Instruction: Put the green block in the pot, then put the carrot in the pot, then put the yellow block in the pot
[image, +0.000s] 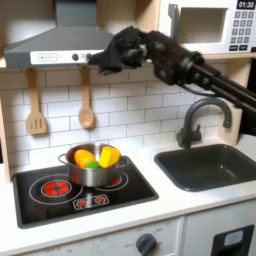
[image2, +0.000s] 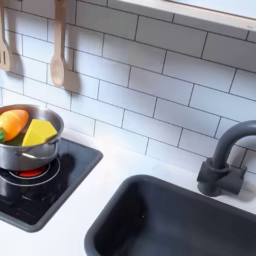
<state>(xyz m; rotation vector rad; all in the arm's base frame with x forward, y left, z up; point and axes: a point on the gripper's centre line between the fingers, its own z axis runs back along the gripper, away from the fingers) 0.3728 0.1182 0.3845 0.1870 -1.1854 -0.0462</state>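
Jaws of the gripper (image: 108, 62), raised high in the upper middle of the first exterior view, are blurred against the hood, so whether they stand open or closed cannot be told; nothing is seen hanging from them. Its black arm (image: 200, 72) slants down from there toward the right edge of the frame, crossing in front of the microwave (image: 208, 24) in the upper right corner.

Across both exterior views runs a white tiled wall (image2: 150, 80), with a white counter (image: 100, 228) along the bottom. A dark sink (image2: 170, 220) fills the lower right of the second exterior view, a dark curved faucet (image2: 225, 160) rising at its back edge. A black stovetop (image: 85, 195) with red burner rings lies in the lower left of the first exterior view.

Standing on the stovetop's back burner, the pot (image: 90, 172) sits at left centre in the first exterior view and at the left edge in the second exterior view. Inside it lie the carrot (image2: 12, 124), the yellow block (image2: 40, 132) beside it, and the green block (image: 91, 163), a sliver showing between them.

Two wooden utensils (image: 86, 108) hang on the wall above the pot.
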